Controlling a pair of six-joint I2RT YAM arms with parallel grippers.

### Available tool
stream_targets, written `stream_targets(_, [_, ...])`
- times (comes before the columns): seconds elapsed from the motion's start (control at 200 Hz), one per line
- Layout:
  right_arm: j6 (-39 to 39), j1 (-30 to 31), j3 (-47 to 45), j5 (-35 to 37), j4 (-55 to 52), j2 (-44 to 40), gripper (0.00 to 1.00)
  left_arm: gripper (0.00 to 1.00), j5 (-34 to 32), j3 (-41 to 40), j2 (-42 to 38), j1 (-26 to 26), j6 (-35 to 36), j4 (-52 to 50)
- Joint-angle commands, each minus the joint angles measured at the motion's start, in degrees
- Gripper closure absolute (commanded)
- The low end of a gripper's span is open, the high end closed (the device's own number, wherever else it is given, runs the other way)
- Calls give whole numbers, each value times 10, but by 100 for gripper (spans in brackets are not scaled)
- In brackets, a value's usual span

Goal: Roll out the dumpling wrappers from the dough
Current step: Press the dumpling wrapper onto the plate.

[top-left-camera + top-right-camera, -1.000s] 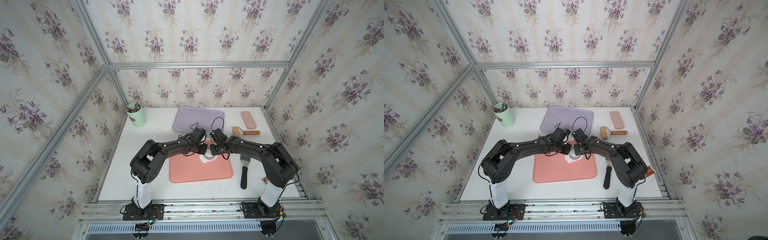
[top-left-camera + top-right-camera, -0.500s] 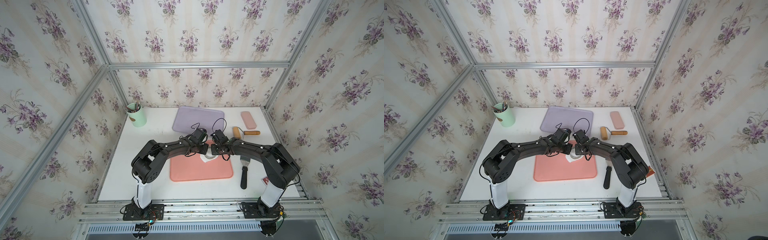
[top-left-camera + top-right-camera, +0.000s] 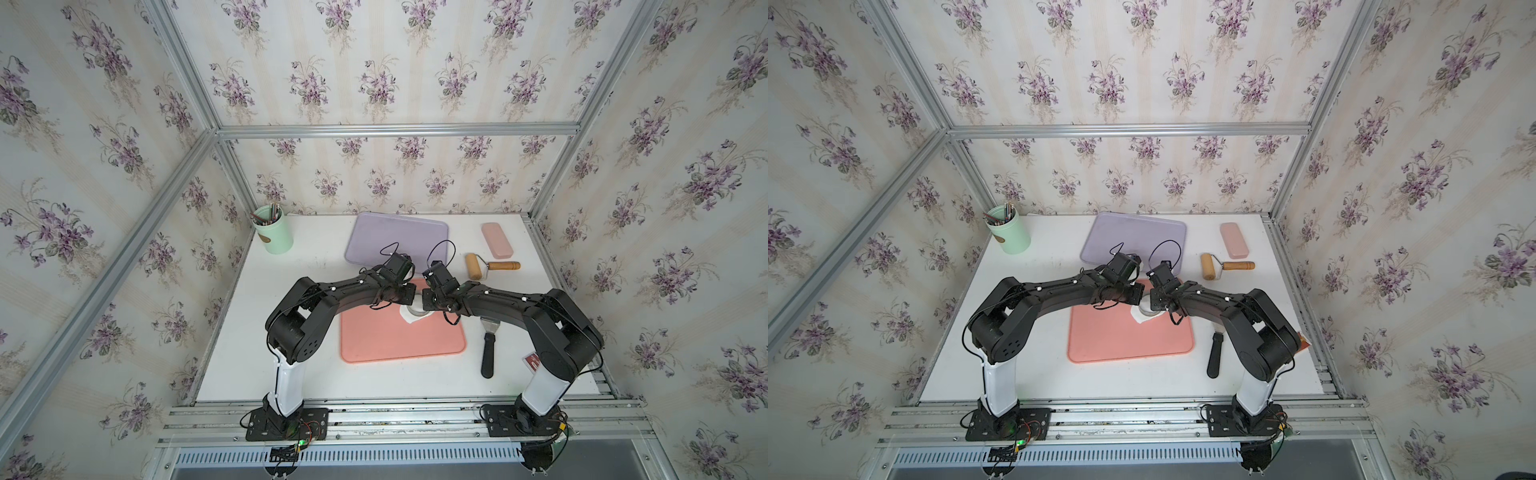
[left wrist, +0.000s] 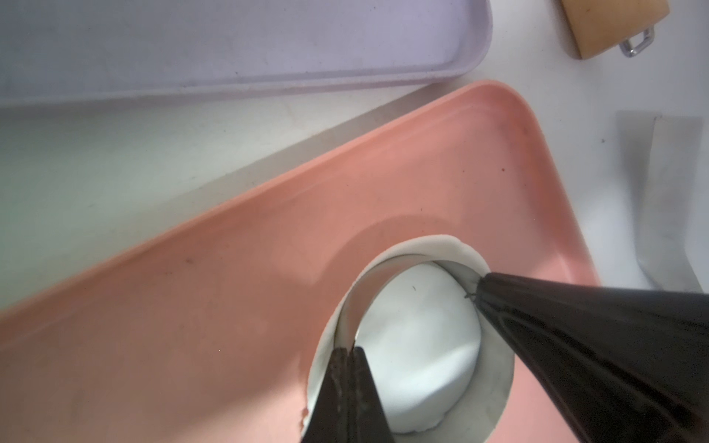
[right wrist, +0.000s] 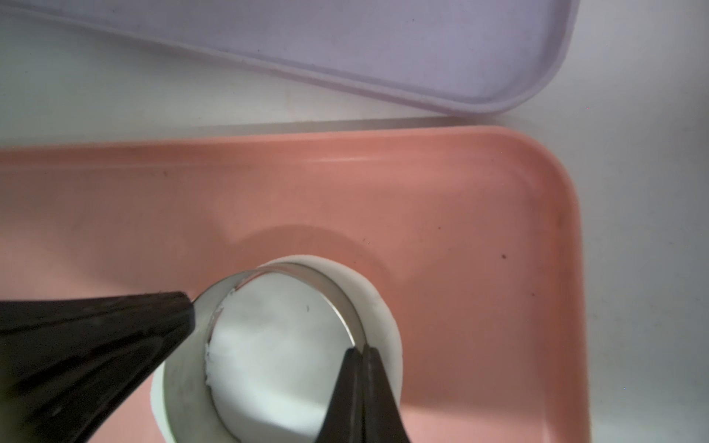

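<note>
The dough (image 4: 418,345) lies flattened on the pink tray (image 3: 399,345), under the metal ring cutter (image 5: 184,368). The left gripper (image 4: 349,356) and right gripper (image 5: 360,354), both fully closed, bear on opposite rim points. Step: cutting a wrapper. Next, probably: lift the ring vertically. The purple tray (image 3: 395,237) lies beyond.

Top views: stereo pair, high at the front, looking down over whole table (image 3: 374,382). Wrist views: very close, seemingly angled downward; both share metal ring (image 4: 495,383), dough (image 4: 418,345), pink tray (image 5: 460,230).
</note>
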Motion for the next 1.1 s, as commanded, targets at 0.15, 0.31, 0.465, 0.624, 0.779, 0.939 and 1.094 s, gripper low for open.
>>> stream_targets(0.15, [3, -31, 46, -68, -42, 55, 100, 100, 21, -69, -8, -23, -32, -50])
stream_targets(0.31, [-11, -28, 60, -109, -34, 68, 100, 100, 13, -68, -2, -36, -42, -49])
stream_targets(0.465, [14, -9, 15, -127, -23, 41, 100, 100, 3, -40, 18, -20, -33, -67])
stream_targets(0.624, [65, 12, -26, -130, -17, 8, 100, 100, 8, -23, 32, -6, -21, -69])
stream_targets(0.779, [75, 7, -20, -123, -2, 18, 100, 100, 25, -27, 30, -10, -13, -63])
stream_targets(0.939, [41, -25, 32, -123, -5, 54, 100, 100, 27, -53, 18, -22, -29, -66])
stream_targets(1.094, [19, -28, 70, -141, -11, 83, 100, 100, 26, -67, 15, -50, -53, -55])
